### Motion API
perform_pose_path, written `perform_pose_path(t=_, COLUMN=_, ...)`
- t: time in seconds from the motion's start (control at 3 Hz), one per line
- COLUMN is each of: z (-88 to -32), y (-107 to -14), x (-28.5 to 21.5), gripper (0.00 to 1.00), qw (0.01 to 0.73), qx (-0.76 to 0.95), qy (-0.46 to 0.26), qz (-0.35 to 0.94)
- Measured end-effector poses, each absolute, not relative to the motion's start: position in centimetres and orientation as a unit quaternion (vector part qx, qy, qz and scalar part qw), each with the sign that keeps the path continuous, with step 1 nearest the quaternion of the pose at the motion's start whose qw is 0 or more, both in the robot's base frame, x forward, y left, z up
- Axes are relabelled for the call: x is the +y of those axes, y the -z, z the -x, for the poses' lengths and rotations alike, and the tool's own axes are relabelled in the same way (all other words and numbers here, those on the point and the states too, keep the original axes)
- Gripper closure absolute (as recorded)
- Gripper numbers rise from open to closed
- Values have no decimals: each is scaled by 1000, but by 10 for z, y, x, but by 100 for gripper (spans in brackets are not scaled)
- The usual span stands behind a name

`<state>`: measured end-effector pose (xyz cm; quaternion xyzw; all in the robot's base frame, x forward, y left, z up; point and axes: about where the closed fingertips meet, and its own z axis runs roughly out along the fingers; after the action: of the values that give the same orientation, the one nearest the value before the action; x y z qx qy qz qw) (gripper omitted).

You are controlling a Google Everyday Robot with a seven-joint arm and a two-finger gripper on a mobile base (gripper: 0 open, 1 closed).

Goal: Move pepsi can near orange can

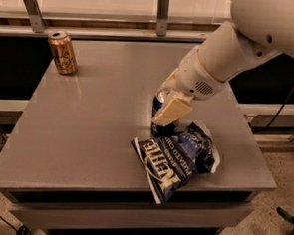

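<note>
**Covering the pepsi can from the front, claw low over the worktop**

Starting nearest: crumpled chip bag (177, 158), dark blue glossy film with white lettering, creased and puffed, lying flat near the front edge of the worktop (97, 116), one corner poking just past that edge. Smooth matte grey top, square-edged, with a dull sheen; a shelf or drawer band beneath it, mostly in shadow and hard to read.

Just behind the bag and touching or nearly touching it: the pepsi can (158, 104), upright, right of the worktop's middle. Mostly hidden. Only a sliver of silver rim, a strip of dark blue side and a little of the base in view; logo not visible.

In front of the can: the claw (163, 119), cream-coloured, flat and wedge-shaped, angled down to the left, its tip low at the can's lower half. Far side of the claw hidden behind the can, so cannot tell whether spread around it or pinching it.

Above and to the right: white, rounded, smooth plastic arm (225, 59) with a small grille of holes, cut off by the top and right borders.

Farthest, at the worktop's back left corner, well apart from the pepsi can: the orange can (62, 52), upright, orange-gold metal with dark markings and a silver top.

Behind everything: a pale rail with a metal upright (162, 13), its top cut off.
</note>
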<state>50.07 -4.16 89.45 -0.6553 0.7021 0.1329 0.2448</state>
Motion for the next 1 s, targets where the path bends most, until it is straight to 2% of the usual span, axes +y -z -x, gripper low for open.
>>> perform_pose_path(t=0.33, z=-501, y=-898, x=-42, gripper=87, qw=245, qx=702, qy=-133, qz=655)
perform_pose_path(t=0.67, z=-500, y=-899, x=-41, gripper=100, qw=245, qx=701, qy=-132, qz=656)
perform_pose_path(t=1.0, z=-501, y=-902, x=-38, gripper=100, qw=251, qx=695, qy=-140, qz=659)
